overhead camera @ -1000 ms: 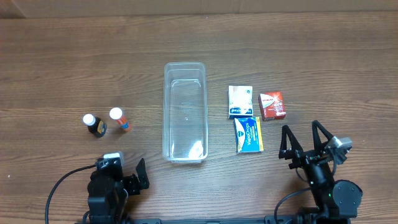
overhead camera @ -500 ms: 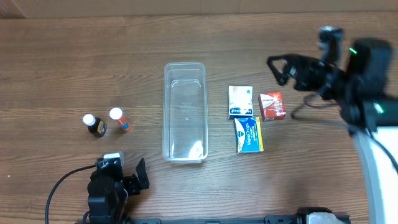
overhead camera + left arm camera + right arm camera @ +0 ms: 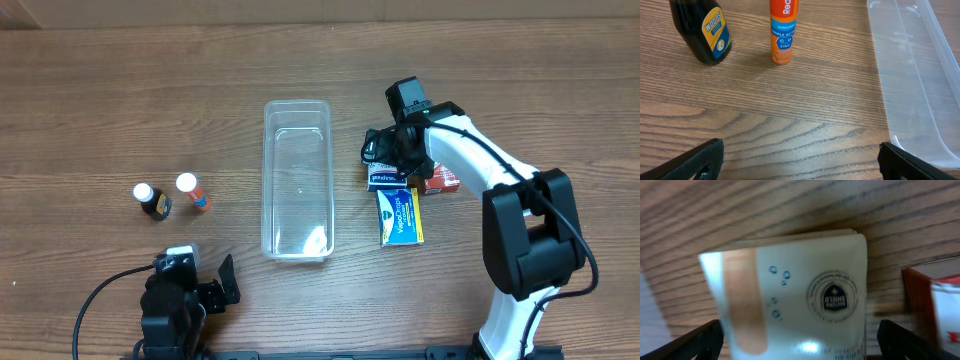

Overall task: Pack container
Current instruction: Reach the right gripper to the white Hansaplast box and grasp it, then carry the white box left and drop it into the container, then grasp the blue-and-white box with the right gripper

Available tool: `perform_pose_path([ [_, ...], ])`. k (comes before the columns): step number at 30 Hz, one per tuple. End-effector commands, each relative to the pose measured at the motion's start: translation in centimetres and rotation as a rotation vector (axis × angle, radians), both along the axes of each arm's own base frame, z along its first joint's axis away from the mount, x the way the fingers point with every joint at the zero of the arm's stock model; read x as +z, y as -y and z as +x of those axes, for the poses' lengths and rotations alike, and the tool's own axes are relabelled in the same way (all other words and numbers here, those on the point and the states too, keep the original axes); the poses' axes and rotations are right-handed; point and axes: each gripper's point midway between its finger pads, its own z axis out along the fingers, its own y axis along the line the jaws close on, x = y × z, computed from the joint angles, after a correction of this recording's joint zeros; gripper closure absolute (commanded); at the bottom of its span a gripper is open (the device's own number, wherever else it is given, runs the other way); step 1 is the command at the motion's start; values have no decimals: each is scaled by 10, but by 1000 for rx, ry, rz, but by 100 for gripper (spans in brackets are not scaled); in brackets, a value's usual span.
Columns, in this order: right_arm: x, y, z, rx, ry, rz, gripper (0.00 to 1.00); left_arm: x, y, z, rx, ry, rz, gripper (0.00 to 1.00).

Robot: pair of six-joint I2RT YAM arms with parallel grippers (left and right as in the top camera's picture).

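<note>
- Swinging in from the far right, the right gripper point(image 3: 383, 150) now hangs over the white box point(image 3: 790, 295) with its fingers spread to either side of it. Nothing else has shifted.
- Nearest the base, the left gripper point(image 3: 800, 157) sits low, its fingers wide apart and empty.
- Risk, as I judge it: the blue box point(image 3: 400, 217) lies just beside the white box's near edge. The red box point(image 3: 443, 180) sits close on the other side. A descending finger could land on a neighbour or shove it.
- A smooth card box pinched off-centre could twist or slip on the way to the container point(image 3: 297, 190). That lies empty in the middle of the table point(image 3: 100, 80), well apart from the dark bottle point(image 3: 702, 30) and the orange tube point(image 3: 782, 30).
- Materials: the bottle is glossy and dark, the tube slim, and both are upright cylinders with white caps.
- The container is clear rigid plastic, long, round-cornered and rimmed.
- The boxes are flat printed cardboard, and the table is matte grained wood.
</note>
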Motion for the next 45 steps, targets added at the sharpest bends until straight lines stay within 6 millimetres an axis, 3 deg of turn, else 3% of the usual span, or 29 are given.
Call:
perform_pose_path([
  [1, 3, 0, 15, -19, 44, -8, 15, -1, 1, 1, -18, 5, 15, 0],
  [4, -7, 5, 17, -25, 41, -40, 15, -1, 1, 1, -18, 5, 15, 0],
  [5, -12, 5, 15, -25, 24, -44, 22, -1, 1, 0, -18, 4, 15, 0],
  [7, 4, 4, 15, -23, 28, -40, 30, -1, 1, 1, -18, 5, 15, 0],
  [8, 24, 3, 19, -18, 50, -34, 32, -1, 1, 0, -18, 4, 15, 0],
  [9, 57, -2, 24, -6, 88, -22, 32, -1, 1, 0, -18, 4, 15, 0],
  [11, 135, -26, 21, 63, 193, 13, 34, -1, 1, 1, -18, 5, 15, 0],
  [12, 160, -42, 13, 100, 230, 31, 36, -1, 1, 1, -18, 5, 16, 0],
  [14, 183, -79, -6, 190, 275, 63, 36, -1, 1, 1, -18, 5, 15, 0],
  [16, 178, -128, -28, 297, 283, 87, 36, -1, 1, 1, -18, 5, 15, 0],
  [18, 160, -163, -25, 281, 313, 100, 33, -1, 1, 1, -18, 5, 15, 0],
  [23, 88, -191, 9, 260, 285, 113, 31, -1, 1, 1, -18, 5, 15, 0],
  [26, 101, -215, 20, 283, 345, 227, 30, -1, 1, 1, -18, 5, 15, 0],
  [27, 107, -217, 25, 278, 373, 233, 16, -1, 1, 1, -18, 5, 15, 0],
  [28, 108, -216, 26, 276, 373, 231, 8, -1, 1, 1, -18, 5, 15, 0],
  [29, 113, -211, 27, 268, 366, 225, 8, -1, 1, 1, -18, 5, 15, 0],
  [31, 146, -187, 30, 231, 379, 223, 7, -1, 1, 1, -18, 5, 15, 0],
  [33, 196, -151, 30, 181, 427, 231, 4, -1, 1, 1, -18, 4, 16, 0],
  [34, 212, -130, 28, 152, 431, 224, 3, -1, 1, 1, -18, 5, 16, 0],
  [35, 225, -90, 20, 113, 409, 184, 0, -1, 1, 1, -18, 5, 16, 0],
  [37, 218, -48, 10, 57, 324, 125, 0, -1, 1, 1, -18, 5, 15, 0],
  [38, 203, -25, -1, 58, 237, 90, 0, -1, 1, 0, -18, 4, 15, 0],
  [41, 182, -39, -17, 182, 175, 114, 6, -1, 1, 1, -18, 5, 15, 0],
  [43, 160, -34, -29, 185, 119, 63, 6, -1, 1, 0, -18, 4, 15, 0],
  [45, 125, -20, -54, 160, -11, 24, 4, -1, 1, 1, -18, 5, 15, 0],
])
